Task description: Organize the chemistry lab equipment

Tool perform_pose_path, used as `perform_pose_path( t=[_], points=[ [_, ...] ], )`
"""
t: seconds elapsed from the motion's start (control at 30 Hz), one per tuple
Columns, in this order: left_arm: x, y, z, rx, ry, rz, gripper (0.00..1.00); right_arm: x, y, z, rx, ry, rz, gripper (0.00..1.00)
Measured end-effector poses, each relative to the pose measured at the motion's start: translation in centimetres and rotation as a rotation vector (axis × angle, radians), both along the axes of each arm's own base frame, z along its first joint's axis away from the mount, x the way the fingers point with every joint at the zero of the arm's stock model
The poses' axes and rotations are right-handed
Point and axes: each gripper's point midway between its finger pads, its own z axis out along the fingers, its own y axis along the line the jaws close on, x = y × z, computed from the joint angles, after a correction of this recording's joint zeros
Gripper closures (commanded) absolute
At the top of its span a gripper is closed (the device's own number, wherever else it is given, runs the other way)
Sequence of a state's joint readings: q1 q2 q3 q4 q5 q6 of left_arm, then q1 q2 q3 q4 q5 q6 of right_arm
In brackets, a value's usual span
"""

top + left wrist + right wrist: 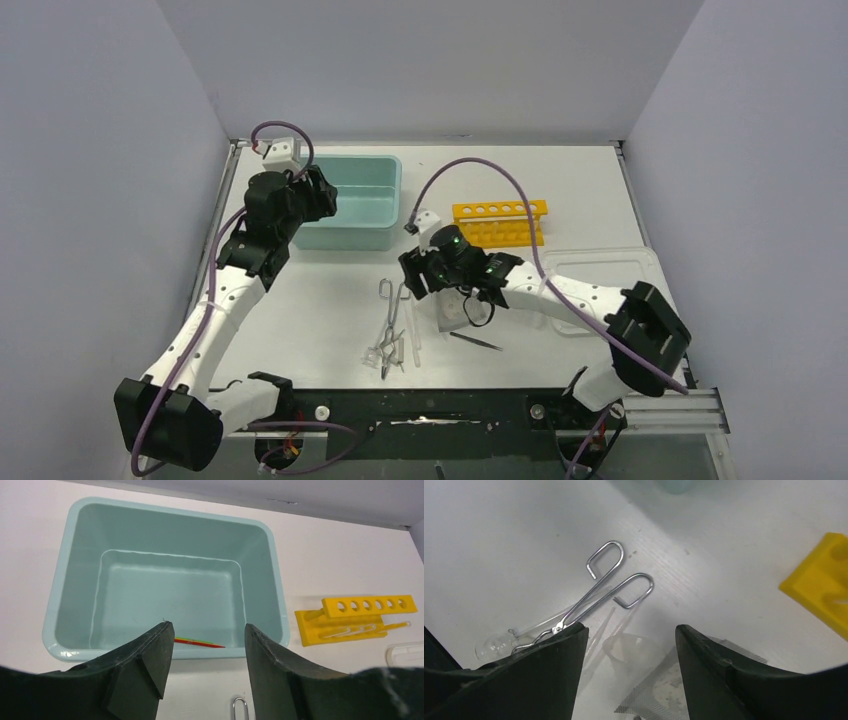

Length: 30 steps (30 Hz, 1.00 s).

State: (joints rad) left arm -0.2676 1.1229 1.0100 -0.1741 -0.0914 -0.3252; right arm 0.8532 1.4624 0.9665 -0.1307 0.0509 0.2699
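While the left claw (pixel 207 626) is hanging open and empty above the teal tub (pixel 70 580), the right claw (pixel 631 627) is hovering with its fingers apart, holding nothing, near the metal forceps (pixel 574 612), which are lying on the counter (pixel 320 300) beside the clear droppers (pixel 499 642) and thin tweezers (pixel 476 341).

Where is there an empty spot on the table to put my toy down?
Bare table lies between the teal tub and the forceps, and in the back right corner behind the yellow rack. The front middle is crowded: forceps, droppers and tweezers.
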Motion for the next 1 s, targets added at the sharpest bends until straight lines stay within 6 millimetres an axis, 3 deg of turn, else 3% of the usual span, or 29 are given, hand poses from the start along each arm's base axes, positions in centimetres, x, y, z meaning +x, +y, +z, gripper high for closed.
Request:
perform_pose_path(
  t=[0.17,0.3,0.37,0.47,0.57,0.7,0.77,0.8,0.87,0.93,0.97,1.0],
  points=[
    [0.0,0.2,-2.0,0.002,0.071,0.02,0.47,-2.4,2.5,-4.0,-0.1,0.119,0.097,0.35],
    [0.1,0.0,-3.0,0.0,0.108,0.016,0.52,-1.9,1.7,-5.3,-0.149,0.149,0.065,0.36],
    [0.0,-0.4,-3.0,-0.006,0.106,-0.002,0.52,-0.9,0.7,-5.1,-0.143,0.15,0.028,0.31],
    [-0.4,-2.6,-2.5,-0.009,0.087,-0.06,0.52,1.6,-1.6,-3.2,-0.115,0.115,-0.058,0.25],
    [-1.7,-7.2,-2.2,0.0,0.072,-0.176,0.53,3.8,-4.1,0.7,-0.061,0.03,-0.146,0.29],
    [-2.8,-13.7,-2.3,0.01,0.065,-0.348,0.73,4.7,-6.9,5.0,0.001,-0.052,-0.214,0.39],
    [-3.4,-16.4,-3.5,0.009,0.082,-0.432,0.86,3.9,-8.1,5.7,0.016,-0.076,-0.216,0.51],
    [-3.6,-17.4,-4.3,0.008,0.099,-0.466,0.96,3.2,-8.4,5.6,0.019,-0.078,-0.205,0.64],
    [-3.7,-18.6,-5.9,0.008,0.131,-0.502,1.0,1.0,-8.7,4.5,0.013,-0.065,-0.158,0.83],
    [-3.5,-19.1,-7.7,0.019,0.167,-0.512,1.0,-1.6,-8.3,3.0,0.001,-0.036,-0.105,0.81],
    [-3.4,-19.1,-8.4,0.027,0.184,-0.512,0.89,-3.0,-7.8,2.2,-0.008,-0.018,-0.068,0.7],
    [-3.4,-19.1,-9.0,0.035,0.198,-0.509,0.72,-4.4,-7.1,1.4,-0.018,0.003,-0.031,0.61]
  ],
)
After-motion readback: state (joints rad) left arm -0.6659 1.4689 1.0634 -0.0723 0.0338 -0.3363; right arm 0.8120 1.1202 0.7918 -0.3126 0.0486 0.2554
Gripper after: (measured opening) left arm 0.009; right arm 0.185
